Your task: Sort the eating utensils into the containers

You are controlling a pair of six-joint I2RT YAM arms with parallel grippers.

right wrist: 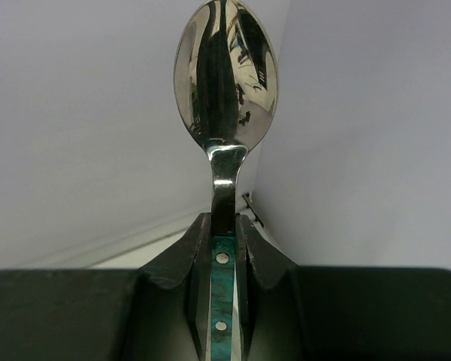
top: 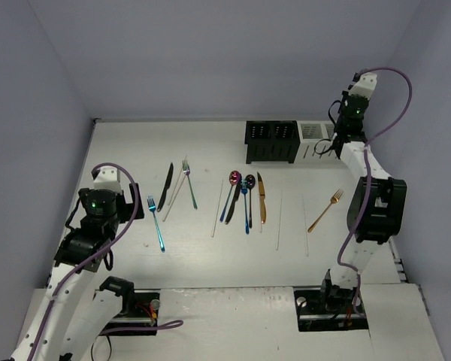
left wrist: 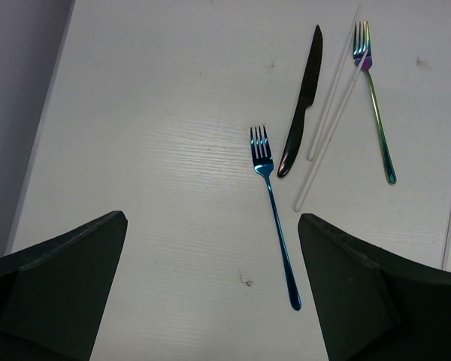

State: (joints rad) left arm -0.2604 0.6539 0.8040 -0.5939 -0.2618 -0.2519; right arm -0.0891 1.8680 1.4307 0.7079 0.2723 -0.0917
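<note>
Spanning most of the top view, the desk (top: 210,256) carries a black caddy (top: 271,141) and a white caddy (top: 313,131) side by side at its upper right. The left hand (left wrist: 212,222) hangs spread wide at the lower left, near a blue fork (left wrist: 274,218) lying flat. The right hand (right wrist: 224,226), up beside the white caddy, pinches a silver spoon (right wrist: 225,68) by its handle, bowl pointing up in the wrist view. A gold fork (top: 325,210) lies right of centre.

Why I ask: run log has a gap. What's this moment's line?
right end effector: shut on spoon | left end effector: open, empty
</note>
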